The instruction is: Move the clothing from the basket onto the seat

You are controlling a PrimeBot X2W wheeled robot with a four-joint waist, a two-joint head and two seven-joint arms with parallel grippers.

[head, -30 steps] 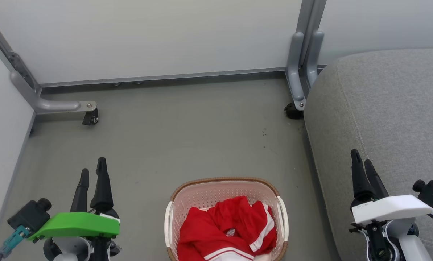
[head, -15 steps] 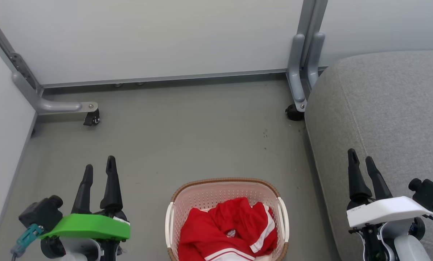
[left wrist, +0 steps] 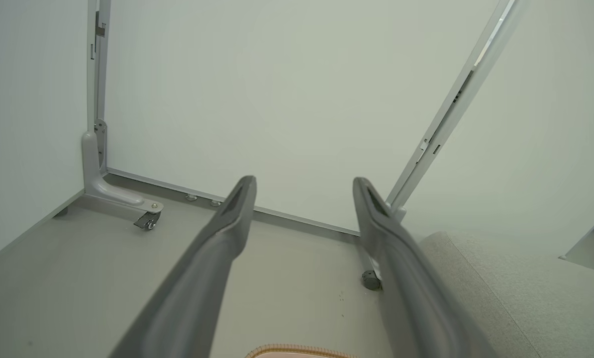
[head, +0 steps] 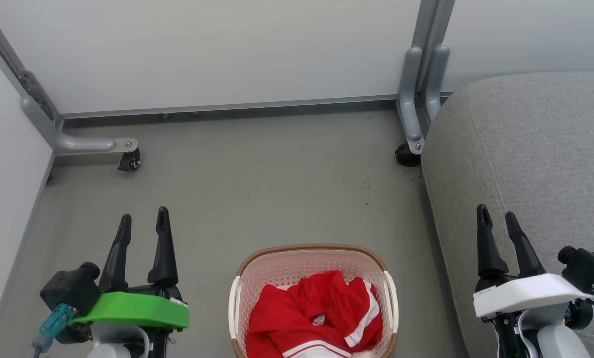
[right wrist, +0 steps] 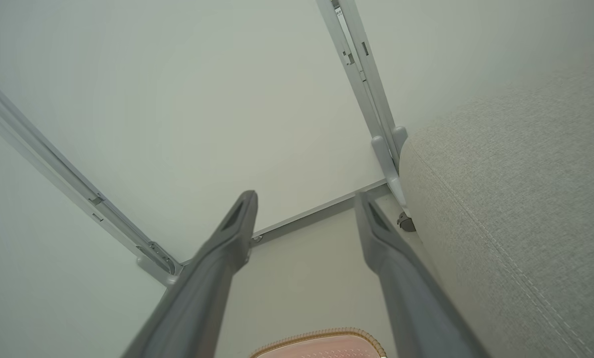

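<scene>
Red clothing (head: 312, 318) with white panels and striped trim lies bunched inside the cream perforated basket (head: 277, 266), which stands on the floor at the bottom middle of the head view. Its brown rim (left wrist: 297, 351) peeks in at the bottom of the left wrist view and also (right wrist: 322, 337) in the right wrist view. The light-grey seat (head: 541, 149) spreads over the right side. My left gripper (head: 144, 219) hangs open left of the basket, nothing between its fingers. My right gripper (head: 497, 214) is open over the seat's front edge, empty.
White partition panels close off the back and left. Their grey metal feet carry castors at the left (head: 128, 161) and beside the seat's corner (head: 405, 155). Grey floor (head: 257, 189) stretches between the basket and the panels.
Both grippers have stayed wide open. The left gripper has drifted right, toward the basket. The camera has shifted slightly, so the whole scene sits a little to the right.
</scene>
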